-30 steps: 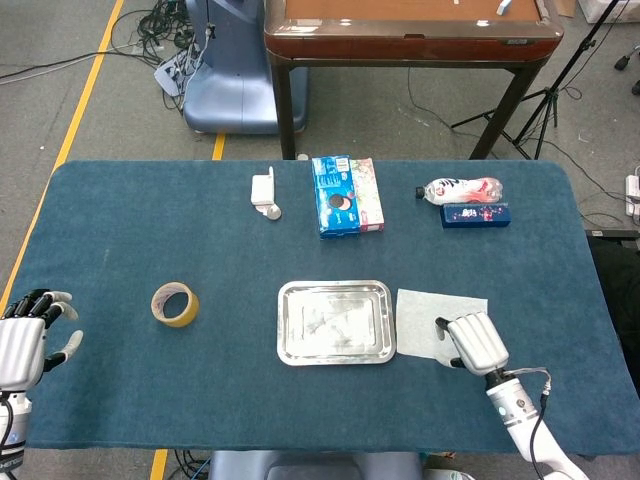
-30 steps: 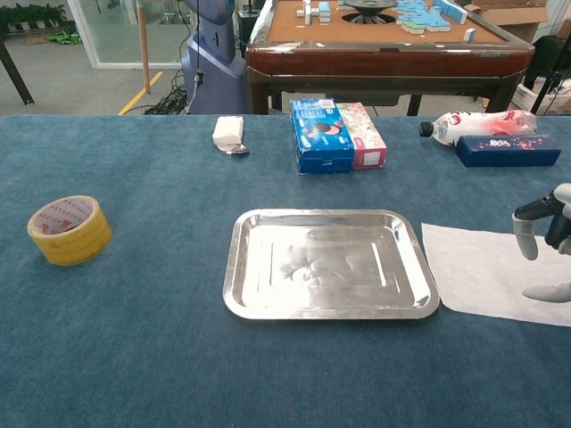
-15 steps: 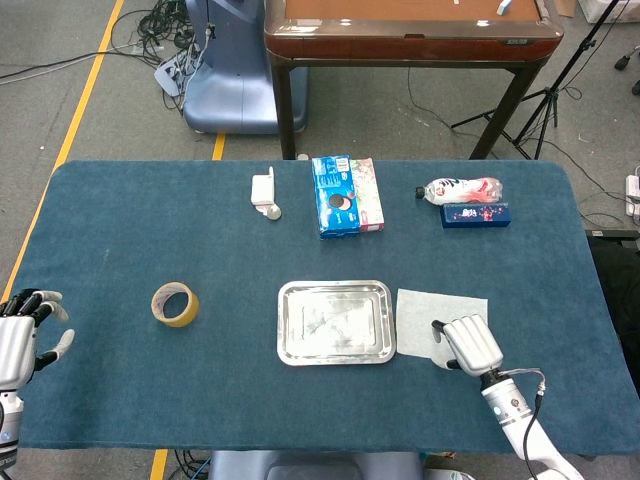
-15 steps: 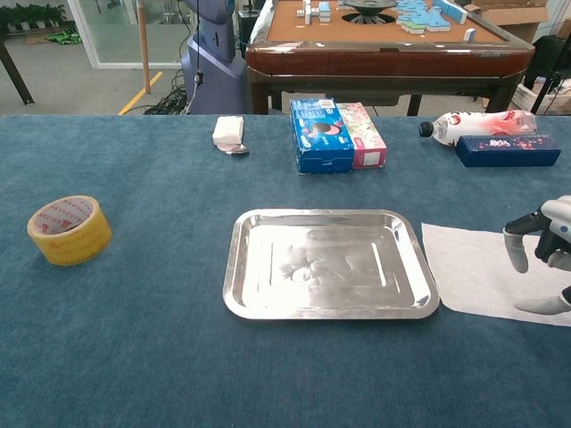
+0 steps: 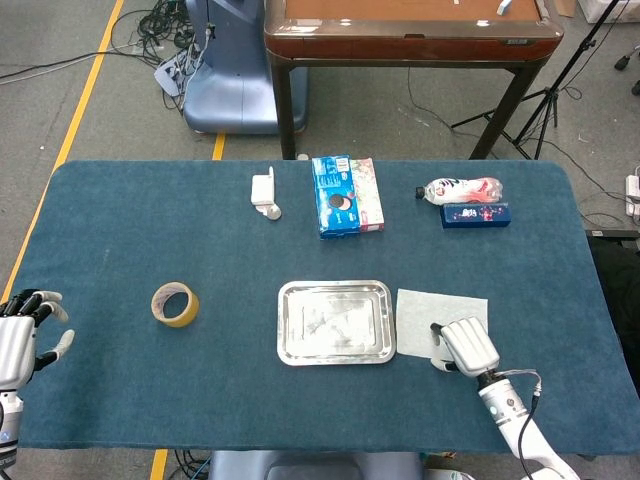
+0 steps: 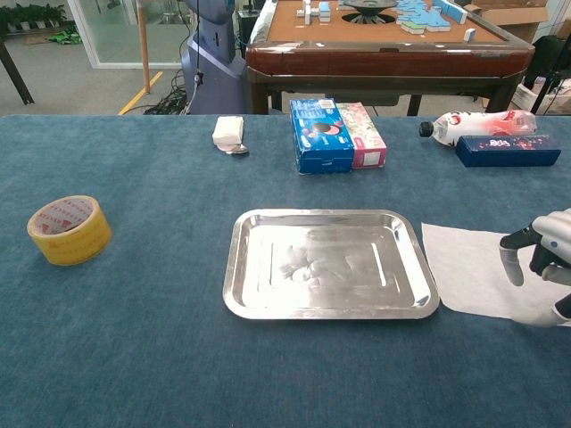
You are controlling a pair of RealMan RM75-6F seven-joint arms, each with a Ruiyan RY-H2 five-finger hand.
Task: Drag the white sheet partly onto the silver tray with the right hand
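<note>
The white sheet (image 5: 437, 308) (image 6: 471, 270) lies flat on the blue cloth just right of the silver tray (image 5: 336, 321) (image 6: 331, 265), its left edge close beside the tray's right rim, not on it. My right hand (image 5: 465, 346) (image 6: 546, 259) hovers over the sheet's near right part, fingers curled downward and apart; whether they touch the paper I cannot tell. My left hand (image 5: 20, 340) is at the table's left near edge, open, holding nothing.
A yellow tape roll (image 5: 174, 304) (image 6: 70, 229) sits left of the tray. At the back are a small white object (image 5: 264, 190), a blue and pink box (image 5: 346, 195) (image 6: 336, 134), a bottle (image 5: 460, 188) and a dark blue box (image 5: 476, 215).
My right hand has lowered toward the sheet. The left hand has barely moved. The sheet has not moved.
</note>
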